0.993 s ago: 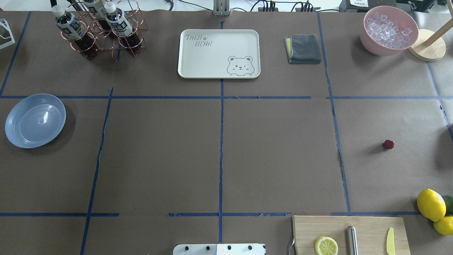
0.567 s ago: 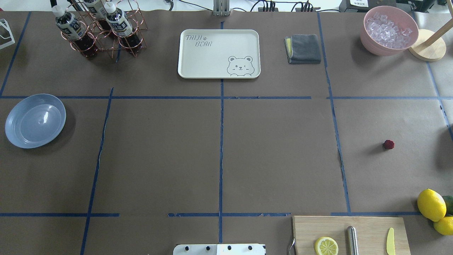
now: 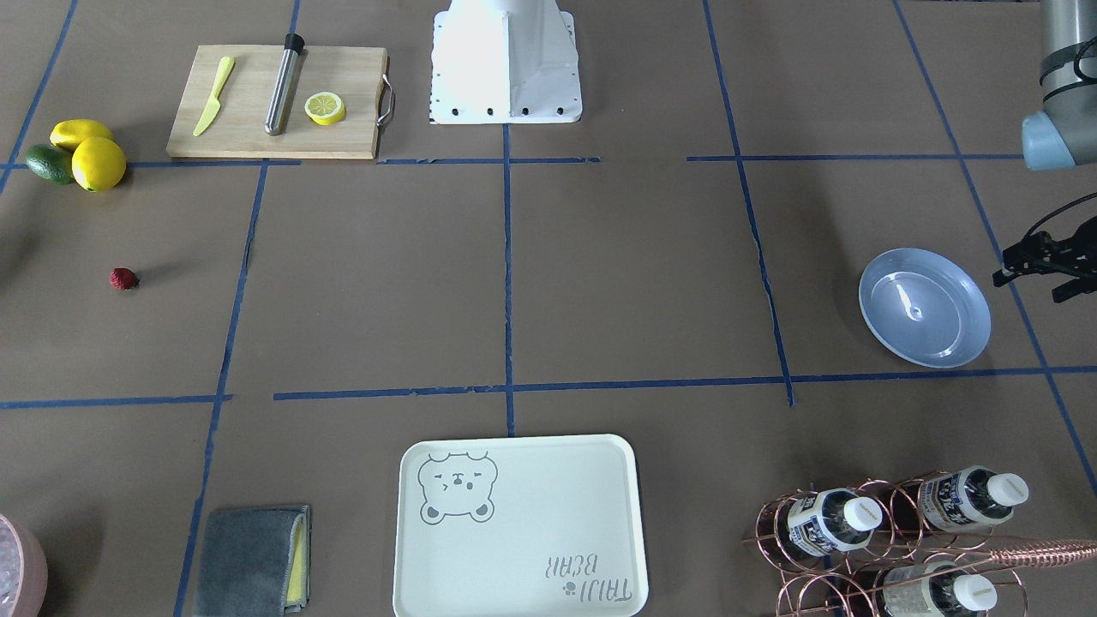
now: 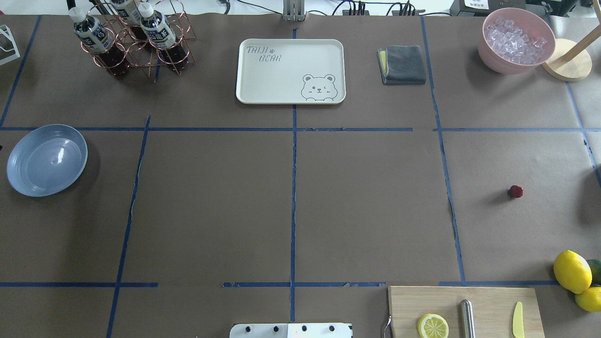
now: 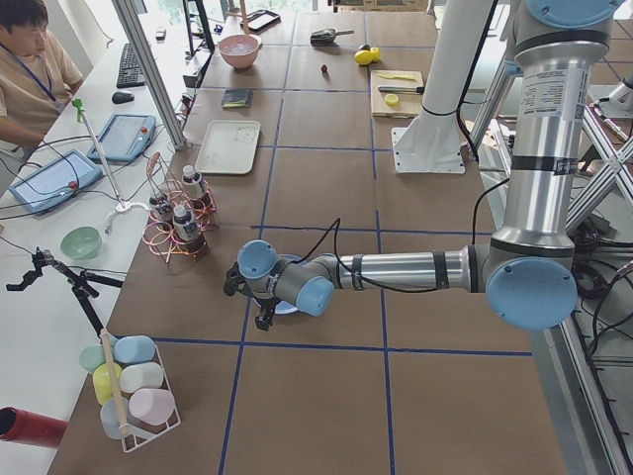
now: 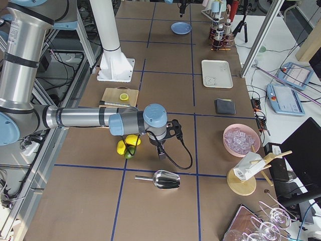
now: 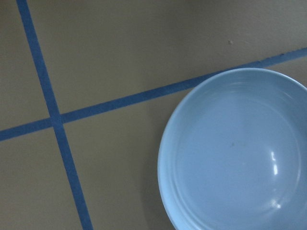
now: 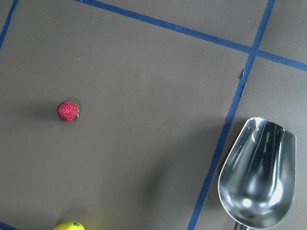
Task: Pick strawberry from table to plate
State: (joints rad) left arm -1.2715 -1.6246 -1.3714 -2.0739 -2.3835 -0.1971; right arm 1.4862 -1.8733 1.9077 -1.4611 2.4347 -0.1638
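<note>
Tray (image 4: 291, 70) reads "TAIJI BEAR". Strawberry (image 4: 515, 191) on table (image 4: 366, 211) at 3 o'clock overhead; plate (image 4: 47, 159) at 9 o'clock, well apart. Scoop (image 8: 256, 175) shows only in right wrist and both side views. Left gripper (image 3: 1024, 266), right gripper (image 6: 161, 153): fingers open.

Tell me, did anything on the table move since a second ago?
Nothing visibly changed. The strawberry lies on the same spot of the table, far from the plate, which is as empty as before. Nothing was picked up or put down.
</note>
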